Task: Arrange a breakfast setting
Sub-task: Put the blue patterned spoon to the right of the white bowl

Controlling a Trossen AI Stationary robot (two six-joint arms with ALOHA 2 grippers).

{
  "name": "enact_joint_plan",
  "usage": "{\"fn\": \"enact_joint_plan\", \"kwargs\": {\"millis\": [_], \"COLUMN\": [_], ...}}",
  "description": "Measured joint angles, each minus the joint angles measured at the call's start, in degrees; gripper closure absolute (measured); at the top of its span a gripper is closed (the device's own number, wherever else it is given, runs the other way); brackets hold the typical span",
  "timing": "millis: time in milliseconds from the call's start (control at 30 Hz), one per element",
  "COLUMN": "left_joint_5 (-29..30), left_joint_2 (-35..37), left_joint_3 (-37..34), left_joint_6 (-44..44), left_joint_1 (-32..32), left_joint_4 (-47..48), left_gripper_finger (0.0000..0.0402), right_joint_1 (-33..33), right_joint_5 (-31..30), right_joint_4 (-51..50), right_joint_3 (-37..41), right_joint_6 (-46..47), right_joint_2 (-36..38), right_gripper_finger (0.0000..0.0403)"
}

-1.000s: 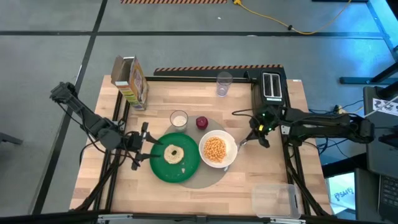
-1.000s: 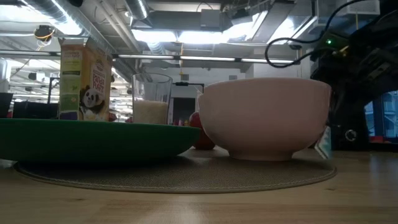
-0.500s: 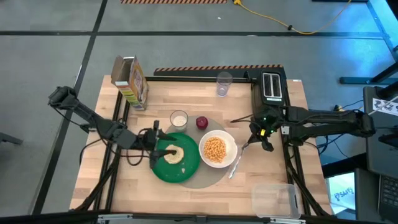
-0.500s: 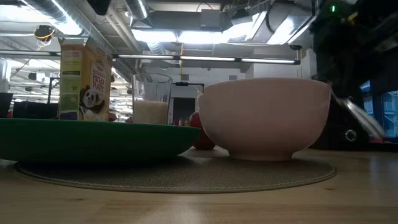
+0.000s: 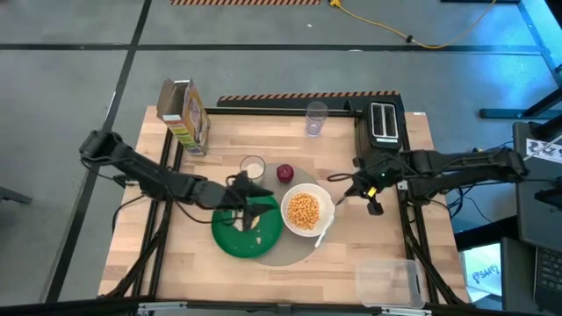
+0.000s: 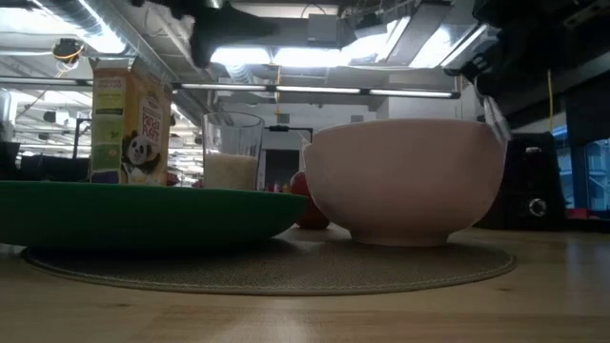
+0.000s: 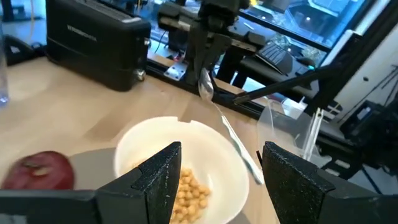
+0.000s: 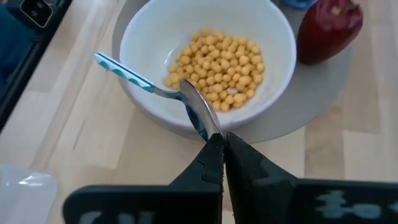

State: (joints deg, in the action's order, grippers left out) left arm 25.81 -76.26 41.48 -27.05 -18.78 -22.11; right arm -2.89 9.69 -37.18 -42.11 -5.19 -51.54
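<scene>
On the wooden table [image 5: 386, 254], the left gripper [image 5: 255, 211] has advanced over the green plate [image 5: 230, 239], fingers parted and empty. The right gripper [image 5: 362, 188], at centre right and pinched shut on the spoon [image 8: 186, 93], has lifted it against the cereal bowl [image 5: 306, 211]; the left gripper taking it by the handle comes next.

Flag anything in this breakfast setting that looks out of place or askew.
The silver spoon is not laid down: the right tool, shut on the spoon's bowl end, holds it slanting across the white bowl's rim, handle out over the table. Otherwise nothing looks spilled or tipped.
</scene>
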Motion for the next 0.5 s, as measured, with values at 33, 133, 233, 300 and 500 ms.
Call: {"fn": "enact_joint_plan", "kwargs": {"millis": [33, 133, 233, 300, 500], "left_joint_5": [-0.1, -1.7, -3.2, -4.2, -6.9], "left_joint_2": [-1.6, -6.6, -11.7, -15.3, -25.3], "left_joint_3": [1.3, 5.7, 10.5, 13.9, 24.7], "left_joint_6": [-0.9, -2.6, -3.5, -4.2, -5.2], "left_joint_1": [0.1, 0.8, 1.2, 1.2, 1.8], "left_joint_4": [0.1, 0.1, 0.1, 0.1, 0.6], "left_gripper_finger": [0.0191, 0.0191, 0.0191, 0.0191, 0.0191], "right_joint_1": [-0.5, -1.4, -1.4, -1.4, -1.4], "right_joint_5": [-0.8, -2.3, -2.7, -2.7, -2.7], "right_joint_4": [0.0, 1.1, 1.1, 1.2, 1.2], "right_joint_3": [-0.2, -0.9, -1.4, -1.5, -1.5], "right_joint_6": [0.0, -0.2, -0.7, -1.0, -1.6], "right_joint_2": [-0.1, -0.2, -0.2, -0.2, -0.2], "right_gripper_finger": [0.0403, 0.0403, 0.0403, 0.0403, 0.0403]}}
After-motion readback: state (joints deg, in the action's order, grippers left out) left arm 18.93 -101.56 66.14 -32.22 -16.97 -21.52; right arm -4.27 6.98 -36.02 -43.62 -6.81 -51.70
